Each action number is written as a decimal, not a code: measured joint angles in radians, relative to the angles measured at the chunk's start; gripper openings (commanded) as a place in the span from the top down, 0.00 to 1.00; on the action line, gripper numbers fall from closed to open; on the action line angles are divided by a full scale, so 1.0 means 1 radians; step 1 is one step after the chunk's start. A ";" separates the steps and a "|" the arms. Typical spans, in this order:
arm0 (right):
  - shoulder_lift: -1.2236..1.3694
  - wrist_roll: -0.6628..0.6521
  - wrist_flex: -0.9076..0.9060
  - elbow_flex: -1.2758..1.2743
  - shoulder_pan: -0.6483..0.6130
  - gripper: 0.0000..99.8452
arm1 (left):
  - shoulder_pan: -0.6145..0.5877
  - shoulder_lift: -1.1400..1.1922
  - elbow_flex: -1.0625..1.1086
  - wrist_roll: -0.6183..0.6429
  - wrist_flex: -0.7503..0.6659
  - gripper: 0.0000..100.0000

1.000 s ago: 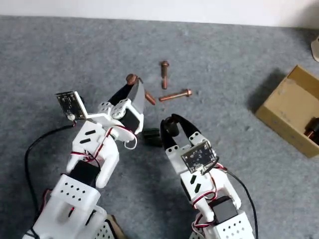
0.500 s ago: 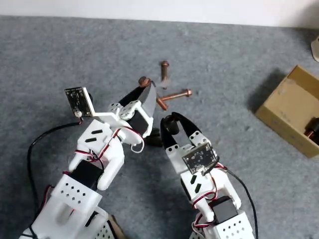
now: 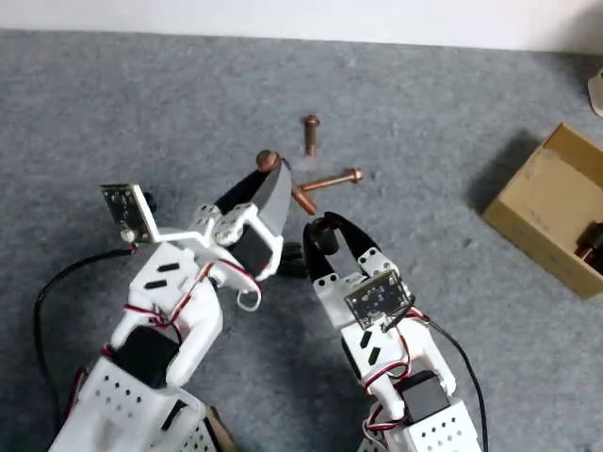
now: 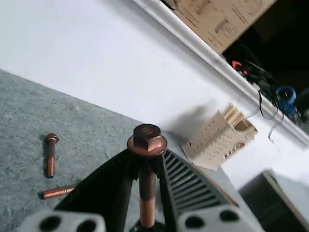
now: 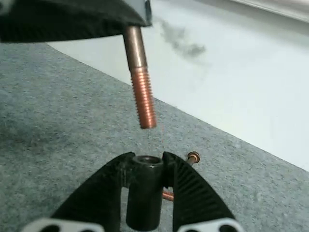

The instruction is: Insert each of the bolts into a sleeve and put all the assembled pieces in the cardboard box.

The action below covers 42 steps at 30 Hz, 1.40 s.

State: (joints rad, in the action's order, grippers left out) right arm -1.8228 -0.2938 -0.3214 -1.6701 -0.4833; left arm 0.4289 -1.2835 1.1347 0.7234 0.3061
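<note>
Two arms near mid-table | left gripper (image 3: 267, 177) clenched on copper bolt (image 3: 301, 199), threaded tip close to sleeve's mouth, not touching | right gripper (image 3: 325, 229) grasping black sleeve (image 5: 145, 191), open end toward that tip | loose bolt (image 3: 310, 139) and second loose bolt (image 3: 332, 180) lying on grey carpet (image 3: 141, 94) beyond | cardboard box (image 3: 542, 202) well apart

Over the last second we log the left gripper (image 3: 270, 172) carrying its bolt (image 3: 268, 160) toward 4 o'clock, then easing back slightly toward 7. The threaded tip has closed on the sleeve (image 3: 325, 237) and now sits at its 11 o'clock.
</note>
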 measured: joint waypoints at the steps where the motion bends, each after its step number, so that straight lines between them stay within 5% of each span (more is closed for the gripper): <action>1: 0.000 0.000 0.000 0.000 0.000 1.00 | 0.015 -0.002 0.000 -0.012 0.005 0.99; 36: 0.002 -0.003 0.000 0.000 0.002 1.00 | 0.025 -0.005 0.063 -0.103 0.003 0.99; 42: 0.002 -0.003 0.000 0.000 0.002 1.00 | 0.025 -0.012 0.109 -0.124 -0.094 0.99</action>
State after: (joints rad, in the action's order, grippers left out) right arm -1.8213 -0.2969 -0.3214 -1.6701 -0.4818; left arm 0.4534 -1.2958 1.2436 0.5992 0.2125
